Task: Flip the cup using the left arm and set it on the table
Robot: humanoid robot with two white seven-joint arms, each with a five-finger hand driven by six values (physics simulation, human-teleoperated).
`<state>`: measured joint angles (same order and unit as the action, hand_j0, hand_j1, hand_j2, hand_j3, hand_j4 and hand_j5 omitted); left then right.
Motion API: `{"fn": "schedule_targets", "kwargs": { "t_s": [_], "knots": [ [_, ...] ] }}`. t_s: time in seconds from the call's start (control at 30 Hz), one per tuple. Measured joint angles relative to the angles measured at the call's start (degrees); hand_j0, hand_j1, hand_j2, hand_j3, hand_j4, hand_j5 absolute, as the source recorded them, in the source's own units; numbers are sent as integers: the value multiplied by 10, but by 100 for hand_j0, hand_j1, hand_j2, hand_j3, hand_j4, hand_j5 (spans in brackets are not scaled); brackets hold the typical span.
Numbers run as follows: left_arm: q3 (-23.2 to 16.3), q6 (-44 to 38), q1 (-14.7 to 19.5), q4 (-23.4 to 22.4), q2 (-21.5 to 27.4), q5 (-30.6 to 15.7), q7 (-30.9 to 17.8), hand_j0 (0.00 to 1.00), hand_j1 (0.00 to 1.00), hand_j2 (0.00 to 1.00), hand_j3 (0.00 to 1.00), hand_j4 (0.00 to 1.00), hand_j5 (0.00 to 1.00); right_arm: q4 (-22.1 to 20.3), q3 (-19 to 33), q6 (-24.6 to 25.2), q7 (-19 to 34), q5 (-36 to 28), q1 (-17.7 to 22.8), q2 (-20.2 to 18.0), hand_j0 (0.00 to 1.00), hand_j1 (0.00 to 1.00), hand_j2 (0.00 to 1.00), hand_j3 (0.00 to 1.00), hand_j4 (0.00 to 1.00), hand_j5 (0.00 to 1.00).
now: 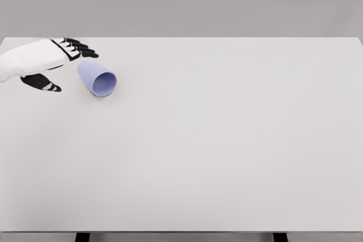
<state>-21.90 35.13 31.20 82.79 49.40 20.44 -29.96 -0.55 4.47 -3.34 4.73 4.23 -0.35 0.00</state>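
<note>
We are looking through 1 camera only, sitting on the robot's head and tilting down and forward over the white table (227, 157). It is taking in nearly the whole tabletop from a moderate height, with the far edge meeting a grey wall (181, 1) and the near edge running along the bottom.

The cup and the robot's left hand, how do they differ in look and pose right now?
The cup is pale blue and one plain colour; the left hand is white with black fingers. The cup lies on its side on the table, mouth toward the camera's lower right; the hand is spread open just left of it, holding nothing. Both sit at the table's far left part.
</note>
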Motion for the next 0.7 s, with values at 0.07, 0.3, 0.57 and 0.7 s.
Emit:
{"fn": "schedule_targets", "kwargs": {
  "t_s": [0.07, 0.3, 0.57, 0.7],
  "knots": [
    [-2, 0, 0, -3, -2, 1, -1, 100, 100, 100, 100, 100, 100, 0, 0, 0, 0, 0, 0, 0, 100, 100, 100, 100, 100, 100],
    [-4, 0, 18, -37, -12, 1, -12, 100, 100, 100, 100, 100, 100, 1, -1, 0, 0, 0, 0, 0, 100, 100, 100, 100, 100, 100],
    [-197, -1, 220, -171, -28, -9, -16, 100, 100, 100, 100, 100, 100, 1, -1, 0, 0, 0, 0, 0, 100, 100, 100, 100, 100, 100],
    [-274, 0, 221, -209, -37, -7, -18, 100, 100, 100, 100, 100, 100, 1, -1, 0, 0, 0, 0, 0, 100, 100, 100, 100, 100, 100]
  ]
}}
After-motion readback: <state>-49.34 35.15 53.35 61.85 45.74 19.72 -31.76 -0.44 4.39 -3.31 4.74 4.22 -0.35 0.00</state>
